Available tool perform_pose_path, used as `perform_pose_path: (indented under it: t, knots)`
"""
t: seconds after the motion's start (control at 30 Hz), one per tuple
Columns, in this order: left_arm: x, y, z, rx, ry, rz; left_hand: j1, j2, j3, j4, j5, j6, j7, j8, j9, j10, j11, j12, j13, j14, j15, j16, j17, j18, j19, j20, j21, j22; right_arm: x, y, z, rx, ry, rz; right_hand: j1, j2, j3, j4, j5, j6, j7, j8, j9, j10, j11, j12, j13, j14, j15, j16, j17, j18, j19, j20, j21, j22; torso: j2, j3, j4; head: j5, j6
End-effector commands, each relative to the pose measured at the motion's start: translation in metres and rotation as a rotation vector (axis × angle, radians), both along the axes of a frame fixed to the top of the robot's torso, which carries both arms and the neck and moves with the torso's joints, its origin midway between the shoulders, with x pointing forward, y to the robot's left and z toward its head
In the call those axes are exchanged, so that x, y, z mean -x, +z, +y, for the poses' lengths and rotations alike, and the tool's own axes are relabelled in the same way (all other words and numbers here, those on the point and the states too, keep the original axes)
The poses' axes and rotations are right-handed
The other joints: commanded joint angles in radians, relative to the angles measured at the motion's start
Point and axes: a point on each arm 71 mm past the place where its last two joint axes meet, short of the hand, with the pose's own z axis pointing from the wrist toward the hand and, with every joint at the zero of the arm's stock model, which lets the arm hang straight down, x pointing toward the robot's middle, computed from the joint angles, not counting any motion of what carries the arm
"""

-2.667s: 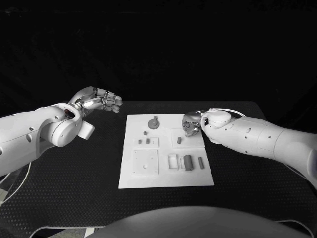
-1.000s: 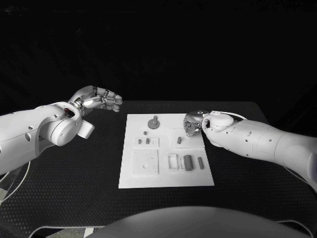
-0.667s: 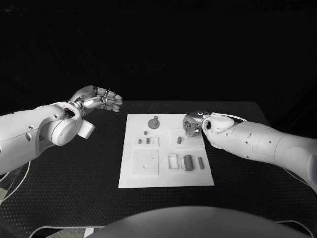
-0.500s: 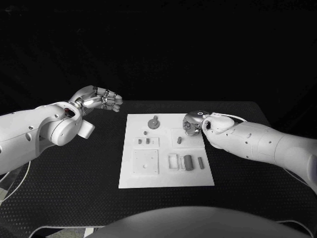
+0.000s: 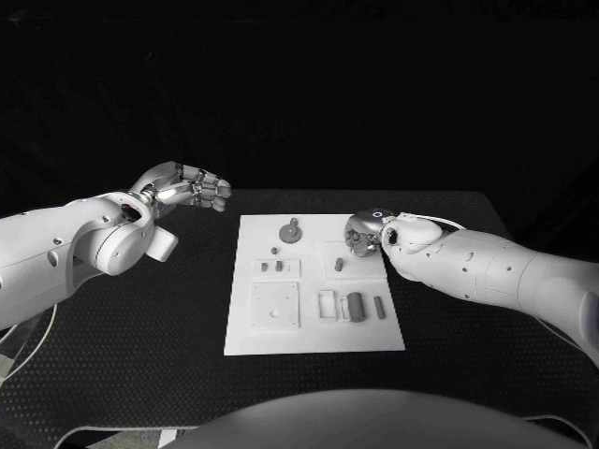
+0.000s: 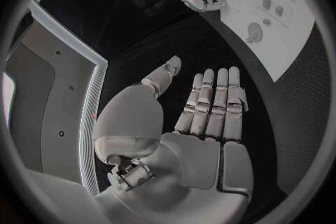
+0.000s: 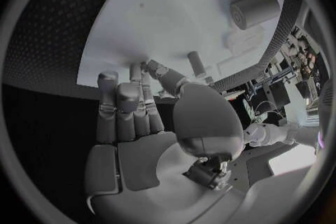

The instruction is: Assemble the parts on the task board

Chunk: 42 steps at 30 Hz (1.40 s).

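Meanwhile, little has shifted: the right hand [image 5: 363, 233] has been drawn slightly back at the far right corner of the task board [image 5: 314, 339], fingers bent toward the plate with nothing seen held. The left hand [image 5: 189, 187] remains raised left of it, empty, fingers apart. The parts [image 5: 354, 306] lie unassembled.

Both arms were clad in smooth white shells with small dark screw holes along them. The left hand [image 5: 189, 187] and right hand [image 5: 363, 232] were silver metal with segmented fingers, each joined to a rounded white wrist housing. A thin pale cable looped over the right wrist.
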Motion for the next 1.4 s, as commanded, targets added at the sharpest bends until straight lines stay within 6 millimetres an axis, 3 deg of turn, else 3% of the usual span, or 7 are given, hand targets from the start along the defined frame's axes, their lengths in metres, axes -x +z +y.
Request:
perform_pose_path:
  t: [0.03,0.2,0.37,0.43,0.63,1.4]
  knots:
    - [0.000,0.002,-0.001,0.001,-0.002,-0.007,0.011,0.001,0.003,-0.001,0.004,-0.009,0.000,0.004,-0.001,0.007,0.001,-0.004,-0.002,-0.004,0.001,-0.005,0.002,0.020,-0.007,0.000,0.001,-0.002,0.004,-0.005,0.001,0.026,0.014,0.013,0.009,-0.004,0.004,-0.004,0.002,0.009,-0.002,0.006,-0.001,0.046,-0.001,0.002,-0.001,-0.001,-0.008,-0.004,0.001,0.064,-0.001,-0.008,0.002,0.016,0.000,-0.0005,-0.0001,0.000,0.000]
    - [0.000,0.002,-0.001,-0.002,-0.004,-0.009,0.011,0.000,0.003,-0.002,0.004,-0.009,0.000,0.004,-0.002,0.007,0.001,-0.004,-0.002,-0.004,0.001,-0.005,0.002,0.020,-0.007,0.000,0.001,-0.002,0.003,-0.005,0.001,0.035,0.004,-0.020,0.011,-0.011,0.003,-0.004,0.002,0.009,-0.002,0.006,-0.001,0.047,-0.001,0.001,0.000,-0.001,-0.009,-0.006,0.001,0.064,-0.002,-0.008,0.002,0.016,0.000,-0.0006,-0.0008,0.001,0.000]
    - [0.000,0.002,-0.002,-0.004,-0.006,-0.011,0.012,0.001,0.004,-0.002,0.004,-0.009,0.000,0.004,-0.002,0.007,0.001,-0.004,-0.002,-0.004,0.001,-0.005,0.002,0.020,-0.007,0.001,0.001,-0.002,0.003,-0.003,0.001,0.015,-0.003,-0.062,0.025,-0.001,0.011,-0.004,0.004,0.015,-0.005,0.009,0.000,0.054,-0.004,0.002,0.002,0.001,-0.011,-0.006,0.001,0.064,-0.001,-0.009,0.002,0.017,0.000,-0.0005,-0.0005,-0.002,0.000]
    - [0.000,0.002,-0.001,-0.004,-0.005,-0.012,0.012,0.000,0.004,-0.002,0.004,-0.009,0.000,0.004,-0.002,0.007,0.001,-0.004,-0.002,-0.004,0.001,-0.005,0.002,0.020,-0.007,0.001,0.001,-0.002,0.004,-0.002,0.001,0.002,-0.009,-0.068,0.040,0.002,0.043,-0.001,0.005,0.020,-0.006,0.011,0.000,0.062,-0.005,0.001,0.004,0.004,-0.012,-0.008,0.002,0.064,-0.001,-0.006,0.003,0.016,-0.001,-0.0006,0.0001,-0.003,0.000]
    - [0.000,0.002,-0.001,-0.006,-0.005,-0.013,0.012,0.001,0.004,-0.002,0.004,-0.009,0.000,0.004,-0.002,0.007,0.001,-0.004,-0.002,-0.004,0.001,-0.006,0.002,0.020,-0.007,0.001,0.001,-0.002,0.005,0.000,0.001,-0.020,-0.006,-0.089,0.035,0.000,0.065,-0.002,0.004,0.037,-0.013,0.018,0.004,0.082,-0.012,0.005,0.009,0.009,-0.019,-0.008,0.003,0.064,0.005,-0.004,0.009,0.018,-0.001,-0.0012,0.0007,-0.002,0.000]
    - [-0.001,0.002,0.005,-0.021,0.005,-0.019,0.014,0.001,0.004,-0.002,0.004,-0.009,0.000,0.005,-0.002,0.008,0.000,-0.005,-0.003,-0.003,0.001,-0.006,0.004,0.020,-0.006,0.001,0.002,-0.002,0.007,0.016,-0.007,-0.080,-0.020,-0.134,0.035,-0.008,0.075,-0.002,0.003,0.049,-0.018,0.024,0.007,0.096,-0.018,0.006,0.012,0.013,-0.026,-0.010,0.003,0.064,0.010,-0.006,0.014,0.018,0.000,-0.0017,-0.0016,0.000,0.000]
